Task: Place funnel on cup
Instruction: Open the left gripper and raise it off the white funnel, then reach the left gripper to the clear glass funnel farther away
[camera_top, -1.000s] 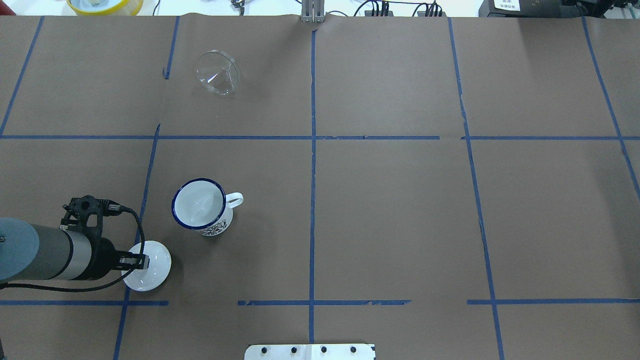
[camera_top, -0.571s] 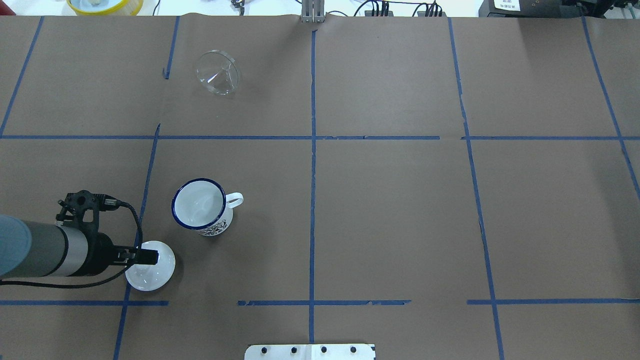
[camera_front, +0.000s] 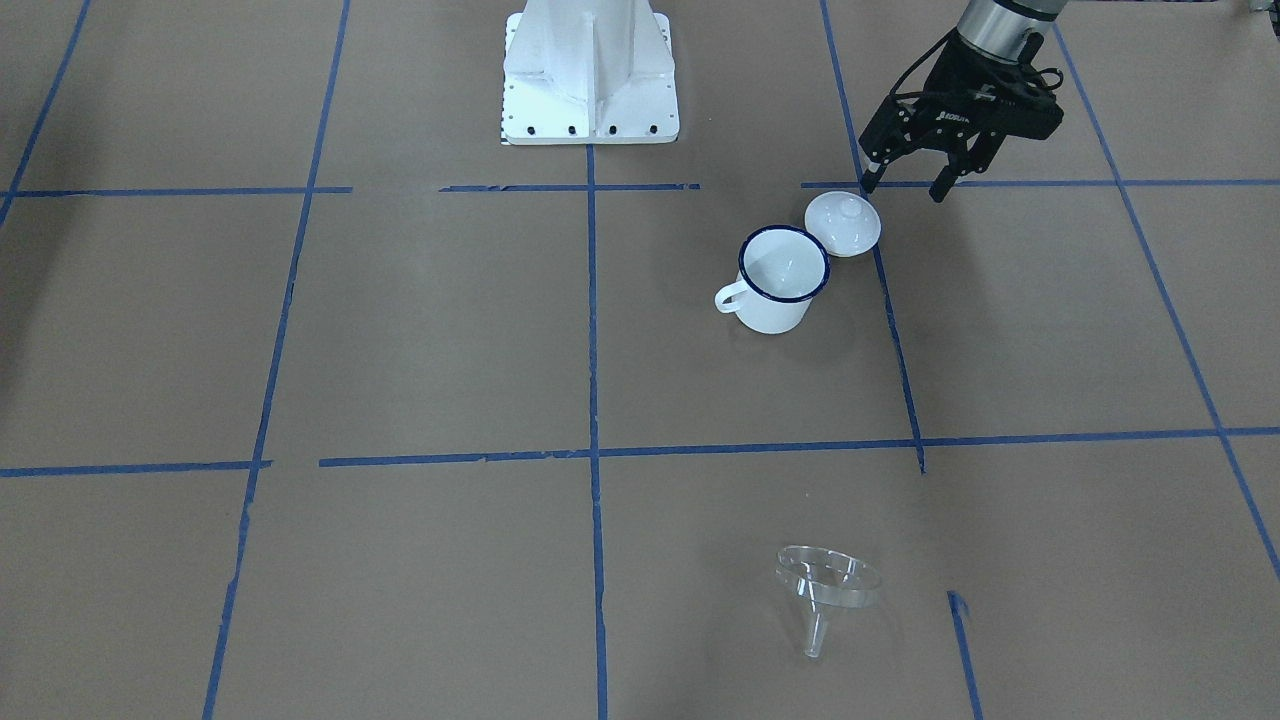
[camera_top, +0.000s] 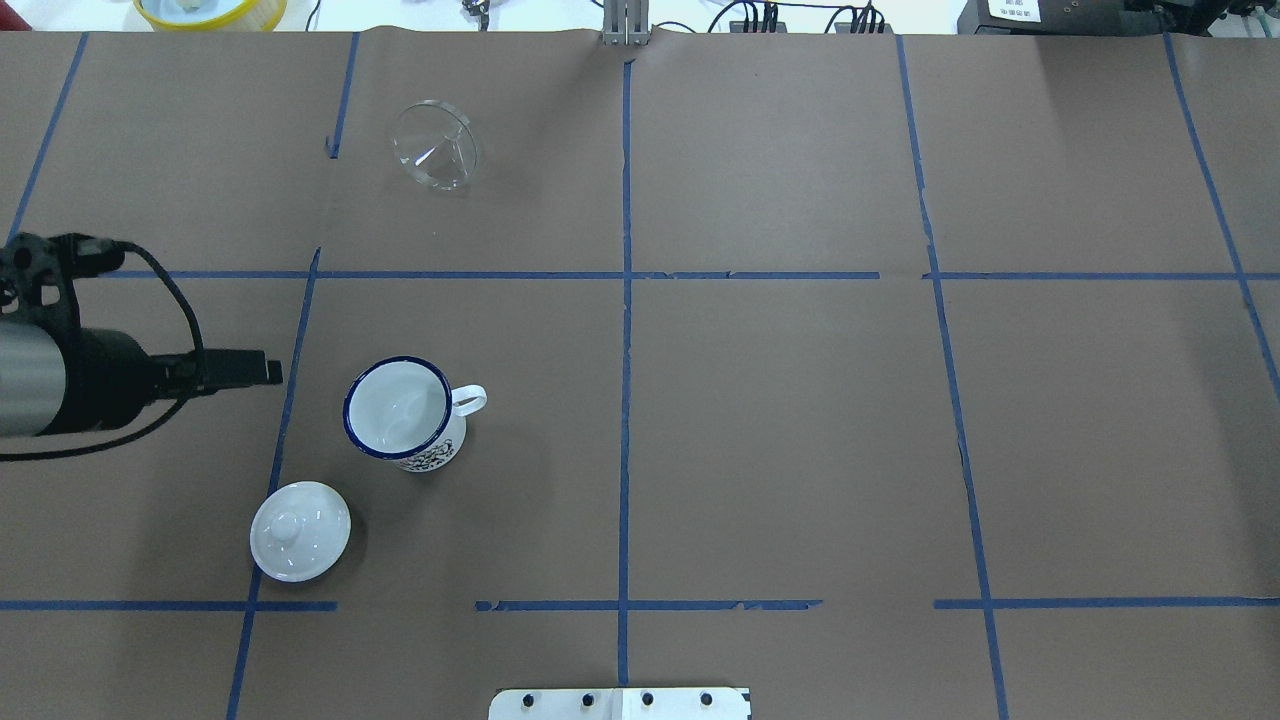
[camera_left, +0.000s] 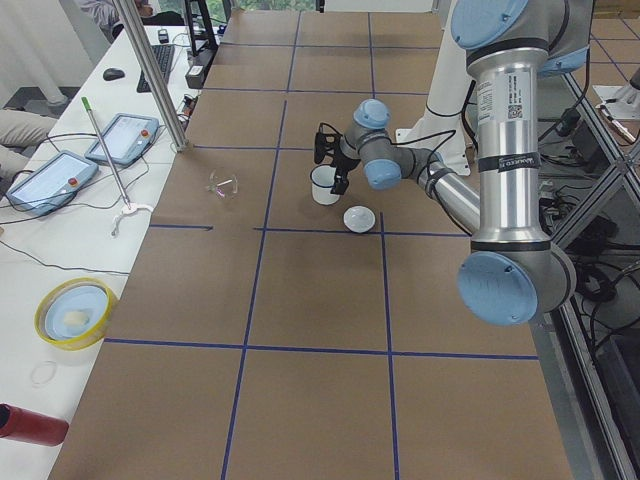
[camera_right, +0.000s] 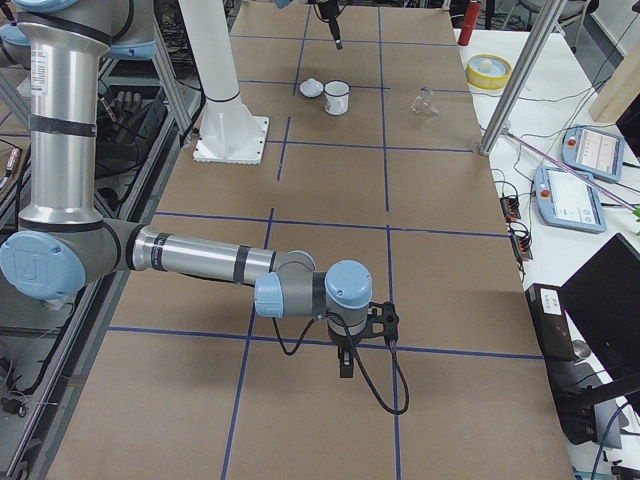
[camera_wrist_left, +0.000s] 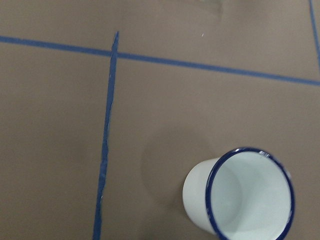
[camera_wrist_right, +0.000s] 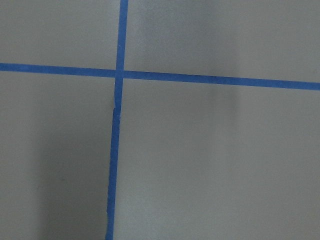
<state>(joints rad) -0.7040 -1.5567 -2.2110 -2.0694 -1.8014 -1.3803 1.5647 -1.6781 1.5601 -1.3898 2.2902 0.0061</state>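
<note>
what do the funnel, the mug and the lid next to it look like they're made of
The funnel: clear, colourless plastic or glass; the brown table shows straight through it.
The mug: likely enamelled metal, glossy white with a thin dark blue rim and a thin loop handle.
The lid: glossy white with a knob, enamel or ceramic; cannot tell which.

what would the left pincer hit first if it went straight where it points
Most likely the bare table just beside the cup; the left pincer tilts down there. Depth is unclear, so the cup's rim is possible.
</note>
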